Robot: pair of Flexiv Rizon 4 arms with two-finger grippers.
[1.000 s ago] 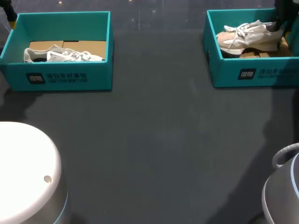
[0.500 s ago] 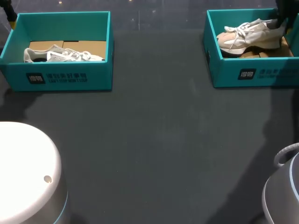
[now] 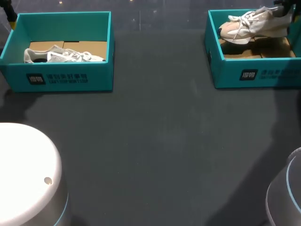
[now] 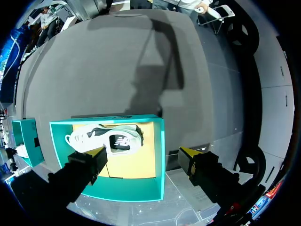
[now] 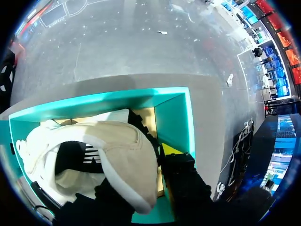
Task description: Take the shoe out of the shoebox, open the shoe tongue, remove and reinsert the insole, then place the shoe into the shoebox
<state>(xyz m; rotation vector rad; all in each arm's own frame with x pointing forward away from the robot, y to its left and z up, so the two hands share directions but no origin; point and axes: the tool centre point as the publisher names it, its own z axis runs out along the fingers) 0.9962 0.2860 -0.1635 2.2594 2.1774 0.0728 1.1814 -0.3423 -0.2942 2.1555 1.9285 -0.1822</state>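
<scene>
My right gripper (image 3: 283, 6) is shut on the heel of a white and beige sneaker (image 3: 251, 26), which hangs above the right teal shoebox (image 3: 256, 74) with its toe pointing left. In the right wrist view the sneaker's (image 5: 94, 155) heel collar sits between my fingers (image 5: 170, 150), over the box (image 5: 174, 113) and its cardboard floor. The second white sneaker (image 3: 63, 55) sits upright in the left teal shoebox (image 3: 66, 77). My left gripper (image 4: 145, 155) hovers open high above that box (image 4: 160, 155) and its shoe (image 4: 108, 140). In the head view only the left gripper's (image 3: 9, 14) edge shows at the far left corner.
Dark grey table surface (image 3: 160, 141) stretches between and in front of the two boxes. My arms' white bases stand at the near left (image 3: 28, 179) and near right (image 3: 284, 197) corners.
My right gripper has lifted the sneaker up off the box floor, so it now hangs near the box's rim. The left arm and left shoe have not moved.
</scene>
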